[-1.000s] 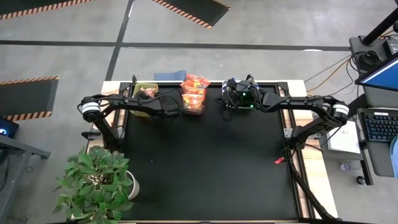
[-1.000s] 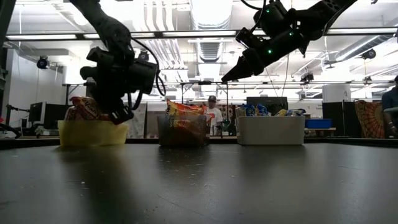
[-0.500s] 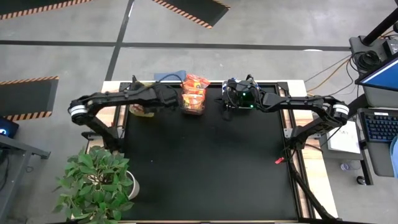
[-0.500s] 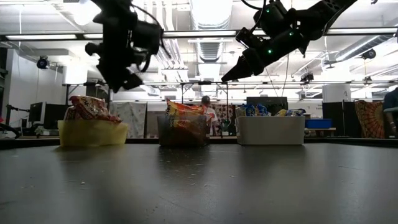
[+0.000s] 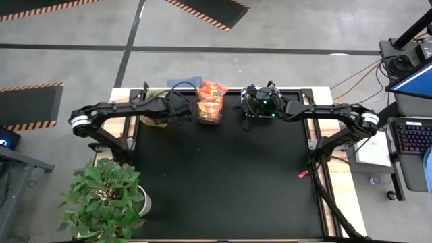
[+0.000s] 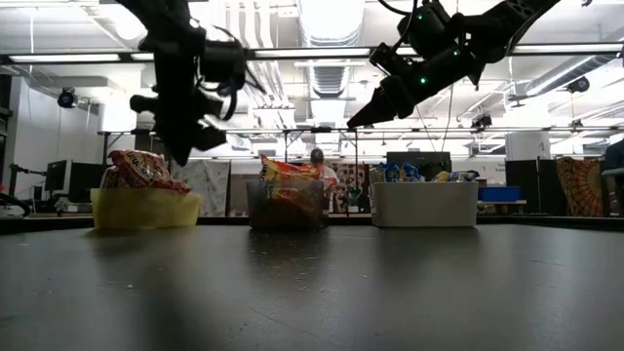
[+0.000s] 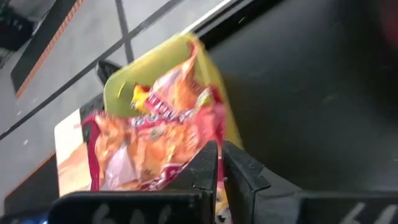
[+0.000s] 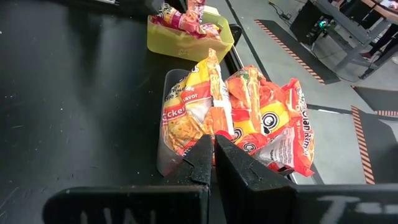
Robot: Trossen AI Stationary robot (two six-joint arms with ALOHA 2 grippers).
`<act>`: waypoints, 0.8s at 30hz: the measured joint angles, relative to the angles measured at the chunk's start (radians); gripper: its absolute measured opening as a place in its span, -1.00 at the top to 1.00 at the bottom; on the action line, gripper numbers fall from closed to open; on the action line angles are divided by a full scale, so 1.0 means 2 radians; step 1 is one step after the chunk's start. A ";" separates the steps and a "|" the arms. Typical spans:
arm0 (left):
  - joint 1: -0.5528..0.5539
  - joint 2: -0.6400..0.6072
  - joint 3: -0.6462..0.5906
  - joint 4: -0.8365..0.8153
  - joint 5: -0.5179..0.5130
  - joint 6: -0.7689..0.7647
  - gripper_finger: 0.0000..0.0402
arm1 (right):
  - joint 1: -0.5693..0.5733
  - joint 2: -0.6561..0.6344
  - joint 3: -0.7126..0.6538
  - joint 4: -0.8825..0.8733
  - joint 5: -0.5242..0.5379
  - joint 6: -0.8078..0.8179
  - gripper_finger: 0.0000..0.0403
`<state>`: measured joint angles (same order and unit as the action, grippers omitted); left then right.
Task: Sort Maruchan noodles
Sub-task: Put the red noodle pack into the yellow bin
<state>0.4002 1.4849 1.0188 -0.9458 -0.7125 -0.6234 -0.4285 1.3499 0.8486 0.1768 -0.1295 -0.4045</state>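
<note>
The near part of the black bench [image 5: 223, 175] carries nothing; all items stand in a row along its far edge. Three bins are counted there.

The yellow-green bin [image 6: 144, 208] on the left holds red-and-orange noodle packets [image 7: 149, 146]; at least two show, and an exact count cannot be made.

The clear middle bin [image 8: 177, 134] is heaped with orange noodle packets [image 8: 261, 121]; about four are visible, some leaning over its rim.

The white bin [image 6: 423, 204] on the right holds blue-and-yellow noodle packets [image 6: 409, 174], seen only as tops above the rim, so the count cannot be told.

The left gripper [image 6: 185, 151] hangs in the air above the gap between the yellow-green bin and the clear bin, jaws pressed together and carrying nothing.

The right gripper [image 6: 359, 121] hangs high between the clear bin and the white bin, jaws pressed together and empty.

Beside the bench, at its left near corner, stands one potted plant [image 5: 104, 199]. Beyond the bench, one person [image 6: 319, 168] shows behind the clear bin.
</note>
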 joint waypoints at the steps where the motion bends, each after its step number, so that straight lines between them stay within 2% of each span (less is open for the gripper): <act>1: 0.004 0.000 -0.007 0.000 0.000 -0.003 0.97 | 0.000 0.000 0.000 0.000 0.000 0.000 0.96; 8: 0.015 0.000 -0.054 0.033 -0.001 -0.020 0.99 | 0.000 0.000 0.000 0.002 0.000 0.001 0.96; 16: 0.022 0.000 -0.120 0.127 -0.002 -0.029 1.00 | 0.000 0.000 0.000 0.004 0.000 0.002 0.96; 21: 0.022 -0.001 -0.136 0.128 0.012 -0.038 1.00 | 0.000 0.000 0.000 0.004 0.000 0.001 0.96; 24: 0.022 -0.001 -0.120 0.109 0.026 -0.031 1.00 | 0.000 0.000 0.000 0.004 0.000 0.002 0.96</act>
<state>0.4442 1.4834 0.7789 -0.7272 -0.6596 -0.6844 -0.4284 1.3495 0.8490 0.1848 -0.1295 -0.4011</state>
